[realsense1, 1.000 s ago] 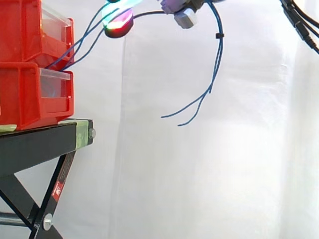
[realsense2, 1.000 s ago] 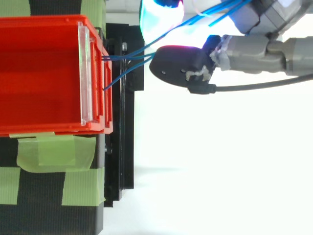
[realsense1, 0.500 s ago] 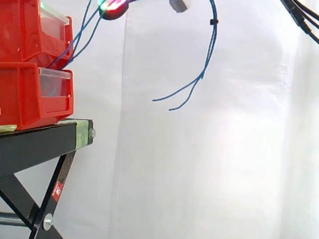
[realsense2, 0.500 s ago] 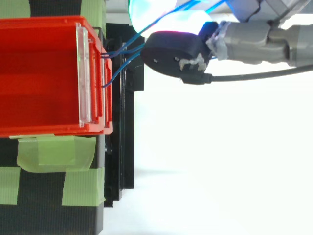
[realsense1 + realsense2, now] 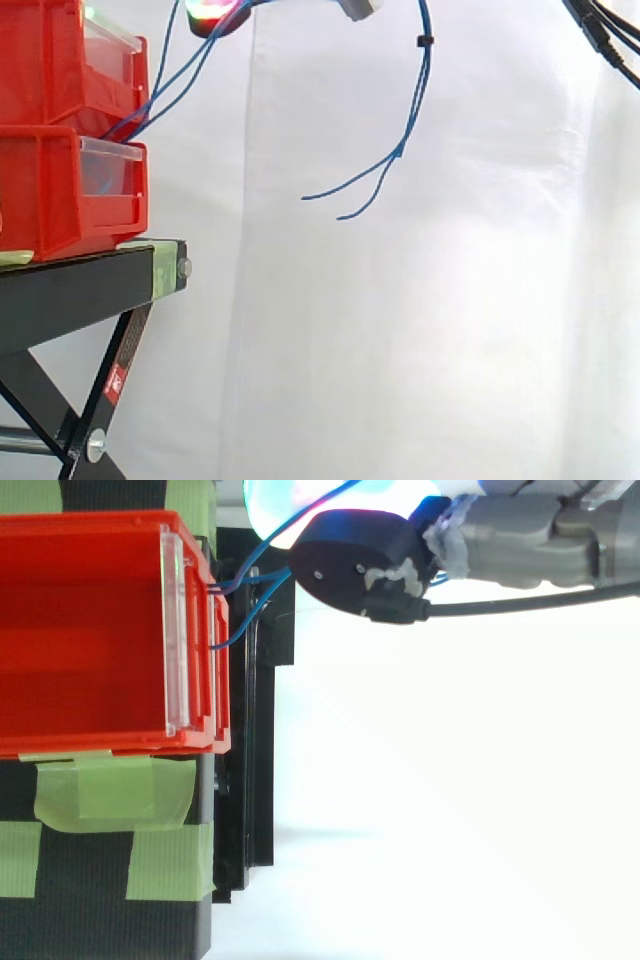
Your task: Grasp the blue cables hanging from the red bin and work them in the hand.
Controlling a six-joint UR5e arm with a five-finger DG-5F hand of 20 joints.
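Note:
Several thin blue cables [image 5: 168,82] climb steeply from the front of the lower red bin to my hand [image 5: 216,14] at the top edge. Past the hand they arch over and hang free [image 5: 418,95], their loose ends curling left in mid-air. In the top view the cables [image 5: 258,581] leave the bin's clear front lip [image 5: 172,630] and run between a dark round fingertip [image 5: 350,562] and a glowing cyan pad above it. The hand [image 5: 520,550] is shut on the cables, just right of the bin.
A second red bin [image 5: 50,190] sits above the first on the black stand [image 5: 80,285]. Green tape [image 5: 110,790] holds the bins to the stand. The white curtain hangs behind, with open air right of the stand.
The hand has risen and moved left toward the bins, carrying the cables. The hanging loose ends have lifted and swung left, and the strands from the bin now rise more steeply.

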